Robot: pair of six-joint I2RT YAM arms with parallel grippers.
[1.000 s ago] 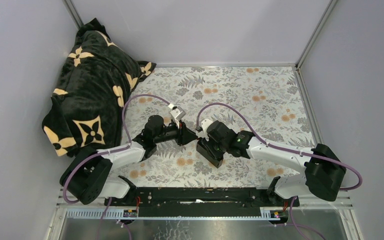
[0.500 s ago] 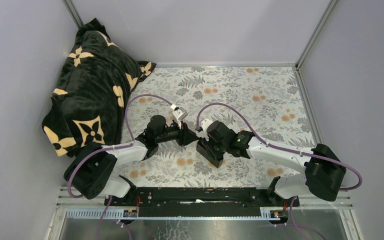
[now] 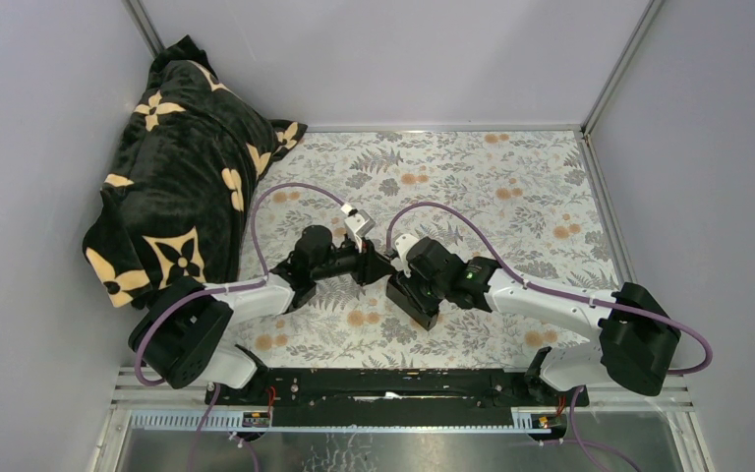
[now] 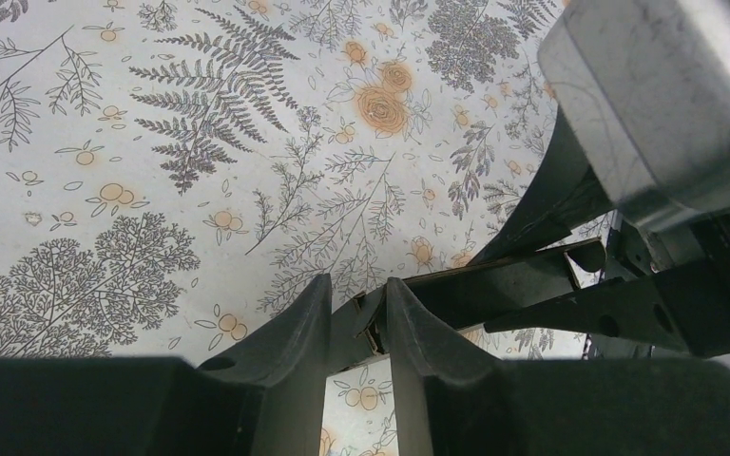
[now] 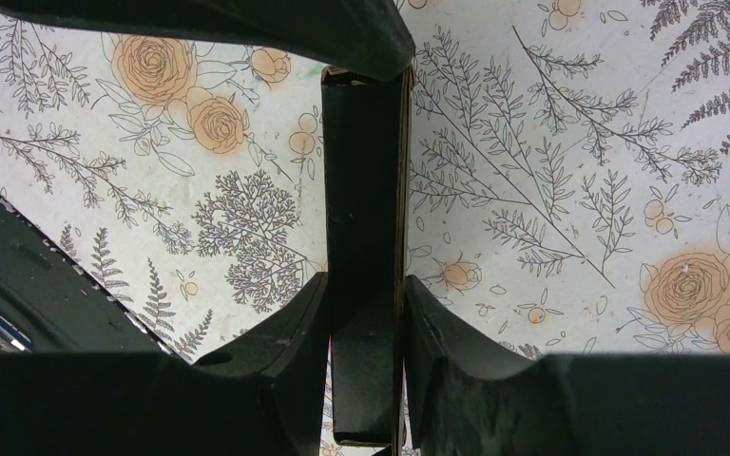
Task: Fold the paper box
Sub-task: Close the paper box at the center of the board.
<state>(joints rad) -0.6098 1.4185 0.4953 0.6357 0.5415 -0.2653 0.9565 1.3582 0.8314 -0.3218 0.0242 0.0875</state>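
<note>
The paper box (image 3: 421,310) is a narrow black card piece held above the floral cloth between the two arms. My right gripper (image 3: 405,287) is shut on it. In the right wrist view the paper box (image 5: 366,171) runs straight up from between the right gripper (image 5: 366,294) fingers. Its far end reaches a finger (image 5: 247,24) of the left gripper. My left gripper (image 3: 381,265) meets the box end from the left. In the left wrist view the left gripper (image 4: 358,304) is slightly open at a folded corner of the paper box (image 4: 504,285), which stretches off to the right.
A black plush blanket (image 3: 177,167) with cream flowers is heaped at the back left against the wall. The floral tablecloth (image 3: 492,187) covers the table, with grey walls on three sides. The right gripper's grey body (image 4: 665,95) fills the left wrist view's upper right.
My left gripper has shifted to the right, closer to the right gripper and the box end. The right arm and the box have stayed in place.
</note>
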